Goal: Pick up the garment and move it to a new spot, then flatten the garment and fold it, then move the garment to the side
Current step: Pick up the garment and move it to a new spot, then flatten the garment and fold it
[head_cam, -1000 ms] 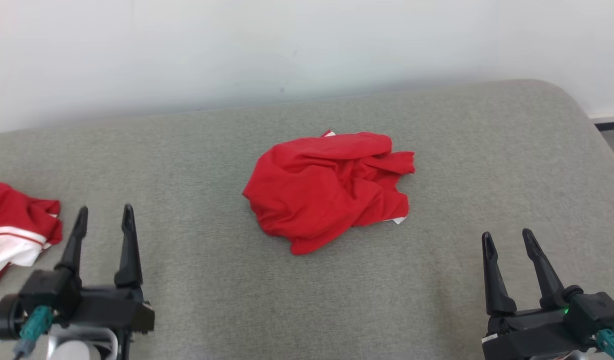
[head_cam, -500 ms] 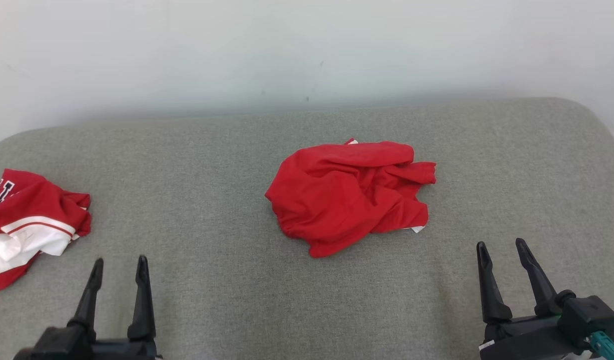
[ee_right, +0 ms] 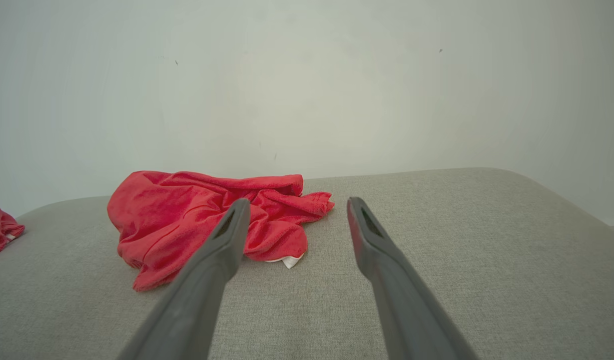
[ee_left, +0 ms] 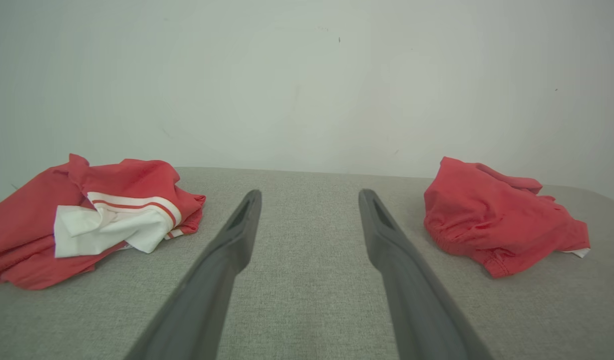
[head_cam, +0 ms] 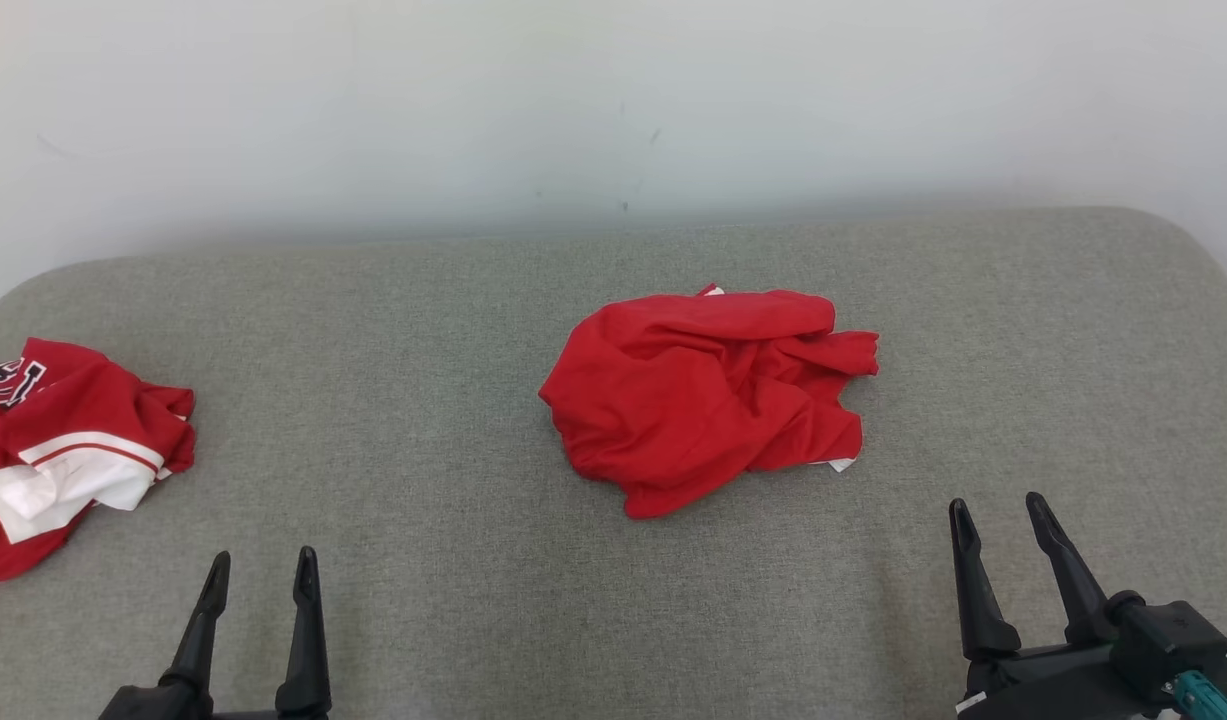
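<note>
Left claw (head_cam: 263, 557): open, two long dark fingers spread, empty. Low at the near left of the head view, tips pointing toward the far wall, over bare grey fabric. In contact with neither piece of clothing.

Right claw (head_cam: 997, 502): open likewise, fingers spread and empty. Low at the near right, with a teal connector (head_cam: 1201, 692) at the wrist housing. Apart from the garment, nearer than it and off to its right.

Garment (head_cam: 703, 400): plain red, crumpled into a loose heap, not flattened, not folded. Lying on the worktop about mid-length, a little right of centre, between the two claws and beyond both. Small white scrap showing at the near right corner, another at the far edge. In the left wrist view, off to the right of the fingers. In the right wrist view, ahead and to the left, partly behind one finger.

Second garment (head_cam: 63, 450): red with a white panel, thin red stripe and dark lettering. Bunched at the left end of the worktop, well apart from the plain red one, cut off by the left edge of the head view.

Worktop (head_cam: 423, 400): padded, covered in grey woven fabric, rounded at the far corners.

Wall (head_cam: 613, 100): pale, plain, a few small dark specks, directly behind the worktop.
</note>
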Robot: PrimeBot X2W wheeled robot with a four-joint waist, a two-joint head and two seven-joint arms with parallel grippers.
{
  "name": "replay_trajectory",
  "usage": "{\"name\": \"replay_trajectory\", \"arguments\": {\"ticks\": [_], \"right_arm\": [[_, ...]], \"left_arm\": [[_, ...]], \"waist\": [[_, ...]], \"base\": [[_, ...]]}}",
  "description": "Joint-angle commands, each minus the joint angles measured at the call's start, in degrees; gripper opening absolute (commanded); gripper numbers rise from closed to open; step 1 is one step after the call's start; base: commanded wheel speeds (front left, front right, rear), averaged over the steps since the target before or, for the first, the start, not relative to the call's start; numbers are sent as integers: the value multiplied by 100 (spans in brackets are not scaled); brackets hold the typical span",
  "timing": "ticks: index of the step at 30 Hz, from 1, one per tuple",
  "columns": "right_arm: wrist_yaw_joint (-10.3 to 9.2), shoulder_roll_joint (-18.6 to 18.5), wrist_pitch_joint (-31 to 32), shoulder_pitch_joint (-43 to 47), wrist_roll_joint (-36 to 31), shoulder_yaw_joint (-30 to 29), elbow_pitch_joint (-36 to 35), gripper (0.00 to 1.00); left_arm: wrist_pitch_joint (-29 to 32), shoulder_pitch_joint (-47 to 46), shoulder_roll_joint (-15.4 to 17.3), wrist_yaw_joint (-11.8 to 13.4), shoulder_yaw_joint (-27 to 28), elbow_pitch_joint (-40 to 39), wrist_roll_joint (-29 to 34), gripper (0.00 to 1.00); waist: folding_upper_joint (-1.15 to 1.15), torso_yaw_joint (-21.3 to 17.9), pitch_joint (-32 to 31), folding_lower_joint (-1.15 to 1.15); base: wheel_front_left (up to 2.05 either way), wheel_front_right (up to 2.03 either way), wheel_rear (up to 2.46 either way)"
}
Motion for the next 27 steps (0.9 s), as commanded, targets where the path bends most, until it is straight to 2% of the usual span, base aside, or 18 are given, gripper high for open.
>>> {"name": "replay_trajectory", "arguments": {"ticks": [1,27], "right_arm": [[-13,-35,-3,49,19,7,5,100],[-13,-43,-3,33,45,25,87,100]], "left_arm": [[-17,45,-20,0,1,5,15,100],[-18,74,-91,-9,51,59,102,100]], "waist": [[0,-3,-2,0],[0,-27,35,0]], "base": [[0,0,0],[0,0,0]]}}
